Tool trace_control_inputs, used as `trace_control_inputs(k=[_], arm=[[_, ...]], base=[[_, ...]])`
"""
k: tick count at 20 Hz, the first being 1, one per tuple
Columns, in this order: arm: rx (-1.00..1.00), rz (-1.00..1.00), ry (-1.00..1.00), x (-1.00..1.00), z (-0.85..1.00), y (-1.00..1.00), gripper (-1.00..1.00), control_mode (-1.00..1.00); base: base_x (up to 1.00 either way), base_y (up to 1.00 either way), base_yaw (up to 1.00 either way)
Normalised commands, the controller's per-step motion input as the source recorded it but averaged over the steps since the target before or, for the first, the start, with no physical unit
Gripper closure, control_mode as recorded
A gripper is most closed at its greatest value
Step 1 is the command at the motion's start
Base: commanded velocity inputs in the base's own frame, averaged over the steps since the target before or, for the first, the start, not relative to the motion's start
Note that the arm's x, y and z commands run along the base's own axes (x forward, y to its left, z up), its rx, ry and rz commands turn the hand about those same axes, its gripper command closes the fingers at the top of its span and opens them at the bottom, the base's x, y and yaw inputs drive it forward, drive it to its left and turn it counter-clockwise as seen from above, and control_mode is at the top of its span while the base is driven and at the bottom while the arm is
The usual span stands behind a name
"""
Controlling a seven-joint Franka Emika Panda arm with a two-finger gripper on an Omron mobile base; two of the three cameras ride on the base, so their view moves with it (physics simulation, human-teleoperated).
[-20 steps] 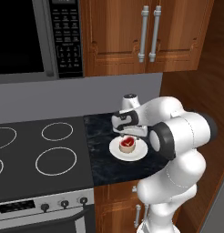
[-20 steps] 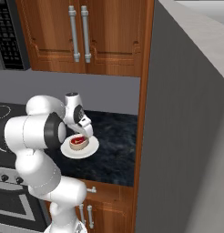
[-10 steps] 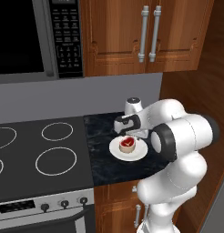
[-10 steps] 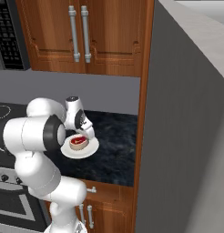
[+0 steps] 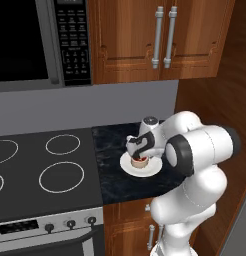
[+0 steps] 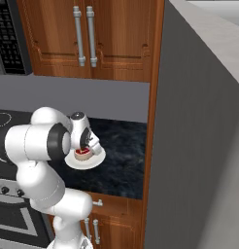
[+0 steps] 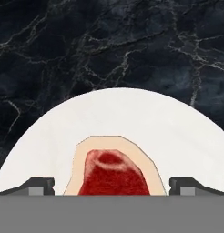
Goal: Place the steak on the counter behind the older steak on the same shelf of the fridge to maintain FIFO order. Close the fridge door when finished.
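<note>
steak position: I see the steak [image 7: 114, 170] on the white plate [image 7: 177, 132], which sits on the black counter [image 7: 63, 50] just right of the stovetop [image 5: 40, 165].
claw vs steak: in the hand view the steak lies at 6 o'clock, centred between the two fingertips [image 7: 38, 185]; one tip sits at its 9 o'clock, the other at its 3 o'clock, both just clear of the fat rim.
claw state: the gripper [image 5: 139, 151] has its jaws spread wide, wider than the steak, holding nothing.
height: in the left base view the gripper hovers right over the steak [image 5: 140, 160]; I can't tell if the tips touch the plate.
long axis: the steak looks roundish, with no clear long axis; its lower part is cut off in the hand view, so I can't be sure.
next move, my call: go straight down and squeeze; no sideways correction seems needed.
risk: the tips may scrape the plate [image 6: 94, 160] or drag it along.
fridge: the grey fridge [image 6: 199, 146] stands at 3 o'clock of the counter in the right base view.
writing: the microwave keypad [image 5: 72, 42] carries small white marks, too small for me to read; no brands or labels elsewhere.
</note>
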Motion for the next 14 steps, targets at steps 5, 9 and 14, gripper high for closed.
trace_control_inputs(k=[5, 9, 14], arm=[[0.00, 0.02, -0.04, 0.00, -0.31, 0.00, -1.00, -1.00], [0.00, 0.00, 0.00, 0.00, -0.34, 0.08, -1.00, -1.00], [0.00, 0.01, 0.05, 0.00, -0.24, 0.03, 1.00, -1.00]], base=[[0.00, 0.00, 0.00], [0.00, 0.00, 0.00], [0.00, 0.00, 0.00]])
